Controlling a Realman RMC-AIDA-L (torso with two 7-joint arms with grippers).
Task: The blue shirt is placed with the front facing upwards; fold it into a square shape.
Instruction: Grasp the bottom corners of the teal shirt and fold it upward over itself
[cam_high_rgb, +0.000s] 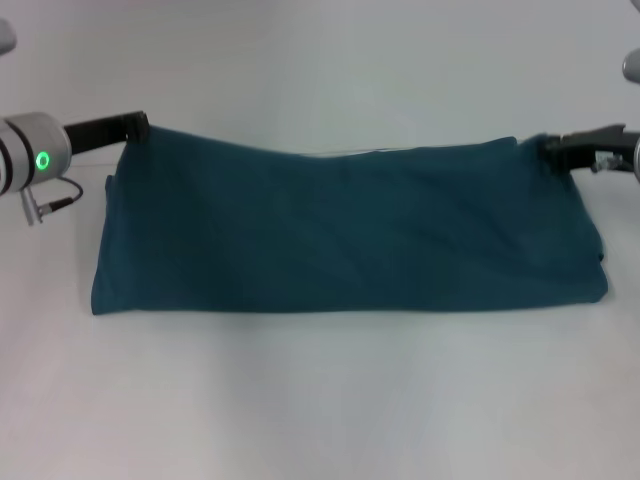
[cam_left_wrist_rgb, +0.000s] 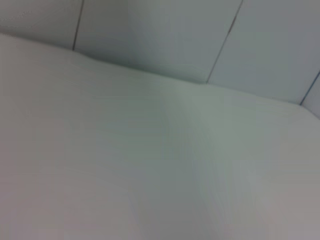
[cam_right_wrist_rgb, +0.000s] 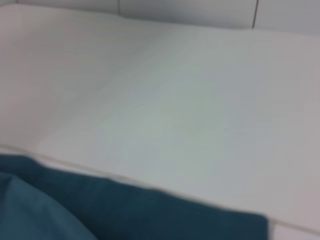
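Note:
The blue shirt (cam_high_rgb: 340, 235) lies across the white table as a long dark teal band, plain side up, with no lettering showing. Its far edge sags between the two far corners, which are pinched and slightly raised. My left gripper (cam_high_rgb: 140, 127) is shut on the far left corner and my right gripper (cam_high_rgb: 548, 146) is shut on the far right corner. A strip of the teal cloth (cam_right_wrist_rgb: 125, 210) shows in the right wrist view. The left wrist view holds only table and wall.
The white table (cam_high_rgb: 320, 400) stretches in front of and behind the shirt. A pale panelled wall (cam_left_wrist_rgb: 165, 35) rises beyond the table's far edge. A small cable and plug (cam_high_rgb: 50, 200) hang from the left arm.

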